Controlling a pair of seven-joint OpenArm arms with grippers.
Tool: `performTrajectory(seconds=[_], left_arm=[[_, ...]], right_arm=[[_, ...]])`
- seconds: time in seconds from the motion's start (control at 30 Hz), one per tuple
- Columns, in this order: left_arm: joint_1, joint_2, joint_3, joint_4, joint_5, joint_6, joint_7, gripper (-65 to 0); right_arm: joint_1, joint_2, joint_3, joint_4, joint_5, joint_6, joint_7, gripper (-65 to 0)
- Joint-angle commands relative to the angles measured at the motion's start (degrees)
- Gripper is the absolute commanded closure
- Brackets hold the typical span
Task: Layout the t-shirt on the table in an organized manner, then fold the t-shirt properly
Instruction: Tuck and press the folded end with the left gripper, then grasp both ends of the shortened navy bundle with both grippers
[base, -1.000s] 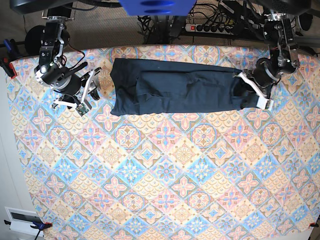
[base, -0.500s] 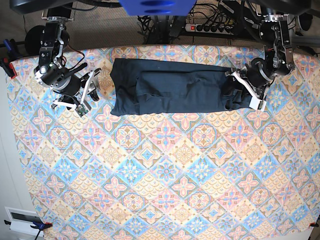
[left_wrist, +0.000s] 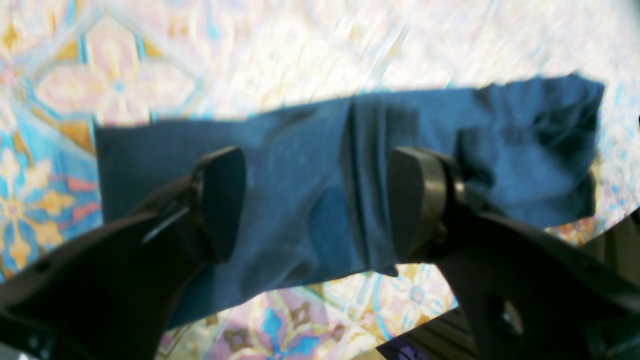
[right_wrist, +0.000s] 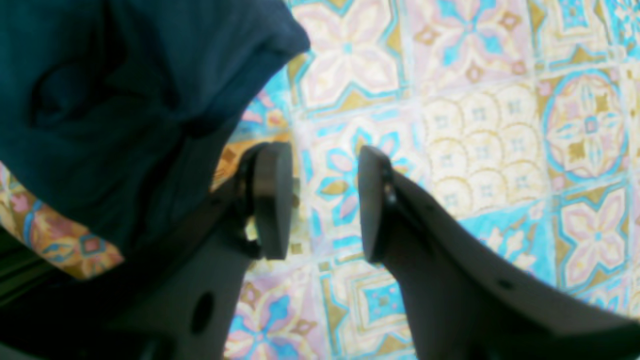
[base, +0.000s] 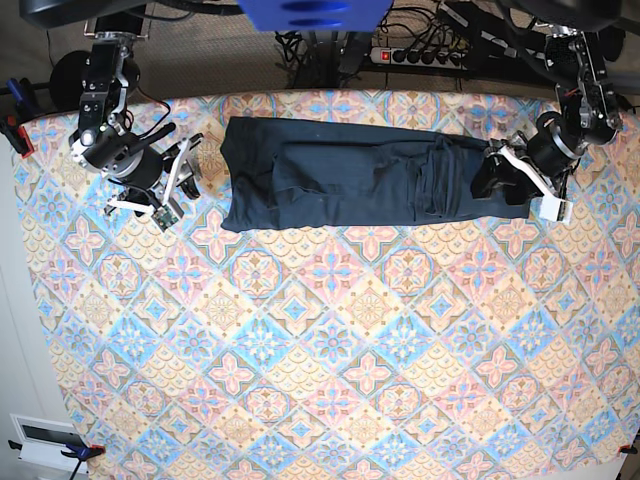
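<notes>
1. Navy cloth, the t-shirt (base: 370, 185), lies as a long folded band along the far edge of the table (base: 330, 340), its length running across the base view.
2. Its end on that view's right is bunched into creases near the left gripper (base: 530, 190), and part of that end is covered by the gripper's own body, so the hem cannot be traced there.
3. In the left wrist view the left gripper (left_wrist: 317, 200) has its jaws spread wide with nothing pinched between them; the t-shirt (left_wrist: 310, 200) shows in the gap and appears to lie below the pads rather than in them.
4. That view is blurred, and whether the fingertips (left_wrist: 222, 200) touch the fabric cannot be told.
5. The right gripper (base: 165, 185) sits just beside the shirt's other end, apart from it, over bare table.
6. In the right wrist view the right gripper (right_wrist: 325, 200) has its jaws parted and holds nothing, with only patterned table (right_wrist: 500, 150) between them.
7. The t-shirt (right_wrist: 125, 100) fills that view's upper left corner, cut off by the frame, and partly hidden behind one finger.
8. No neck label or sleeve can be made out in any view.
</notes>
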Motion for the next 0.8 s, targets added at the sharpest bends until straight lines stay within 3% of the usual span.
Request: performTrajectory(seconds=[0.0, 0.27, 0.5, 0.77], left_arm=[[-0.3, -1.8, -0.3, -0.5, -0.7, -0.2, -1.0, -43.2], [-0.6, -2.0, -0.1, -2.0, 3.5, -0.2, -1.2, -43.2], [-0.8, 1.2, 5.5, -3.1, 8.3, -0.2, -1.3, -43.2], [-3.1, 4.4, 7.1, -8.5, 8.8, -0.2, -1.4, -43.2]], right_arm=[[0.6, 0.6, 0.1, 1.2, 0.6, -0.1, 1.0, -21.3], [0.6, 0.5, 0.1, 0.8, 1.1, -0.1, -3.3, -21.8], [1.2, 0.2, 0.5, 0.7, 16.8, -0.1, -7.4, -21.9], [0.6, -2.4, 0.6, 0.5, 25.0, -0.1, -7.6, -21.8]])
